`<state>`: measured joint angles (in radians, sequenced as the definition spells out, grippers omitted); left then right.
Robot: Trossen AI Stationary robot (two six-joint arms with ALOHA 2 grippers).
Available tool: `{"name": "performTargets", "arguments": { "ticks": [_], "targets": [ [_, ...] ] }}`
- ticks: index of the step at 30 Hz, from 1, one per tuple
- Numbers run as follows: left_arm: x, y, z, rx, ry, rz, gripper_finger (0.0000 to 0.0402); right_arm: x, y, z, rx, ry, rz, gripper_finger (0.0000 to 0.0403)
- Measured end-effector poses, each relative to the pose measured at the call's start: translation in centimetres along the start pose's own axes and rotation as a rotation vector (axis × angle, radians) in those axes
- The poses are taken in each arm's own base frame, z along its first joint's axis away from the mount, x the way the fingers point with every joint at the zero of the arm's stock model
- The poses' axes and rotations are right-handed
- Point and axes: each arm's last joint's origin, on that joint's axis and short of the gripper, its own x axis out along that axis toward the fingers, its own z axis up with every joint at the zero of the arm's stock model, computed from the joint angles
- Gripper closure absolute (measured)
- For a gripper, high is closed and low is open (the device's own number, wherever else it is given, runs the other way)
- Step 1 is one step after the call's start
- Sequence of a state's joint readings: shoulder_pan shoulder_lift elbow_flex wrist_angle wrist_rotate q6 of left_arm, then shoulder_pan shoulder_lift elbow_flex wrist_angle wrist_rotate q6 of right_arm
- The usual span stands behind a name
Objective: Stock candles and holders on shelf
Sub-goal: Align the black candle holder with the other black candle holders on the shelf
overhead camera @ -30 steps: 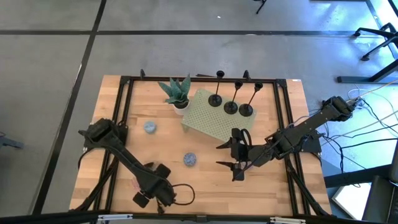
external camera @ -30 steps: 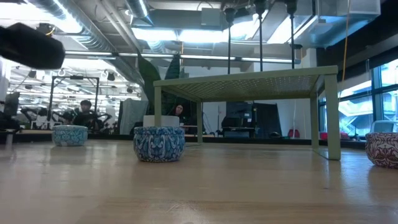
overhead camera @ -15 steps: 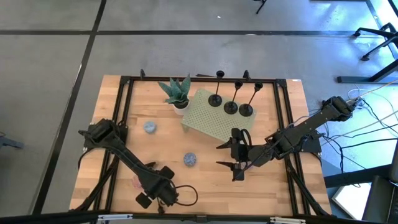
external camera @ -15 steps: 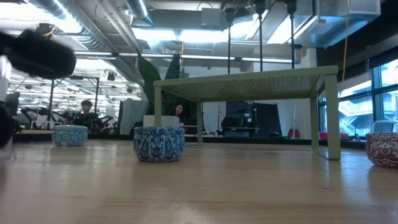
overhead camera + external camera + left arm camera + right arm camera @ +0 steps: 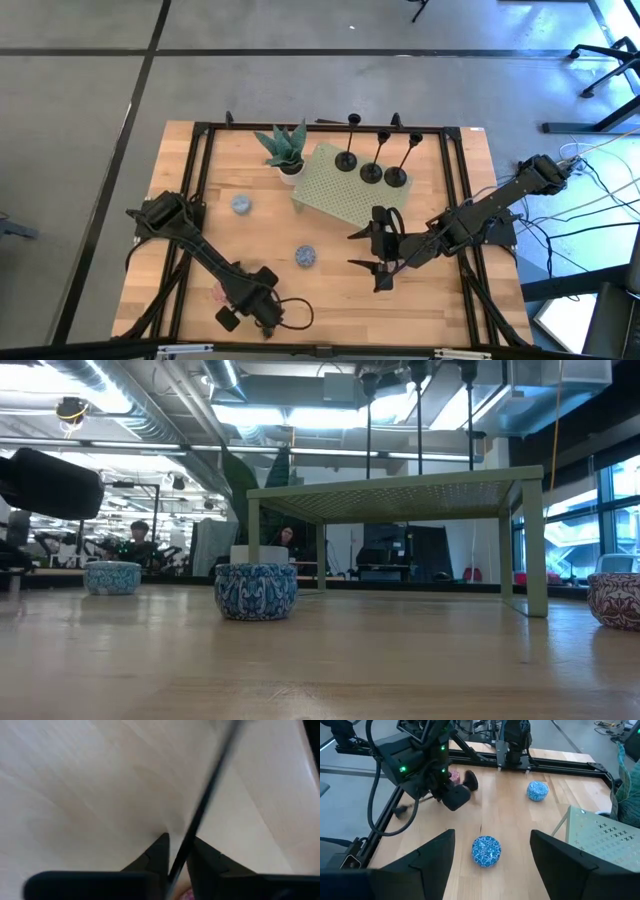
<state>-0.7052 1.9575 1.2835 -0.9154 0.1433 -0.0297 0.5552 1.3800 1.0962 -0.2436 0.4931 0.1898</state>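
We are bringing the left gripper (image 5: 222, 303), jaws nearly together, down beside a pink candle (image 5: 454, 776) well apart from the shelf (image 5: 345, 188); likely rigid, light and smooth-sided; the right gripper (image 5: 365, 248) is waiting wide beside the shelf.

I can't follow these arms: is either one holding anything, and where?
Left gripper is nearly shut, empty, beside the pink candle; right gripper is open, empty.

Three black candle holders (image 5: 371, 158) stand in a row on the one pale green shelf (image 5: 335, 190). Two blue candles (image 5: 241, 205) (image 5: 305, 257) sit on the tabletop (image 5: 440, 290), with one pink candle (image 5: 454, 776) and one potted plant (image 5: 283, 148).
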Motion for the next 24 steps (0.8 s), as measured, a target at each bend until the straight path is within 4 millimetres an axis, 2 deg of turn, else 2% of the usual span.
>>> {"name": "performTargets", "arguments": {
  "ticks": [3, 9, 12, 14, 17, 24],
  "targets": [
    [0.0, 0.4, 0.0, -0.001, 0.0, 0.058, 0.0388, 0.0, 0.0, 0.0, 0.0, 0.0, 0.0, 0.0139],
    [-0.5, 1.7, -0.1, -0.07, -0.017, 0.148, 0.0388, 0.0, 0.0, 0.0, 0.0, 0.0, 0.0, 0.0139],
    [-2.0, 2.3, -0.3, -0.094, -0.053, 0.207, 0.0391, 0.0, 0.0, 0.0, 0.0, 0.0, 0.0, 0.0139],
    [-3.6, 2.7, -0.5, -0.108, -0.103, 0.261, 0.0392, 0.0, 0.0, 0.0, 0.0, 0.0, 0.0, 0.0139],
    [-7.2, 3.2, -1.3, -0.138, -0.215, 0.372, 0.0388, 0.0, 0.0, 0.0, 0.0, 0.0, -0.001, 0.0139],
    [-16.5, 3.6, -5.3, -0.22, -0.578, 0.641, 0.0391, 0.0, 0.0, 0.0, 0.0, -0.001, -0.001, 0.0139]
  ]
}}
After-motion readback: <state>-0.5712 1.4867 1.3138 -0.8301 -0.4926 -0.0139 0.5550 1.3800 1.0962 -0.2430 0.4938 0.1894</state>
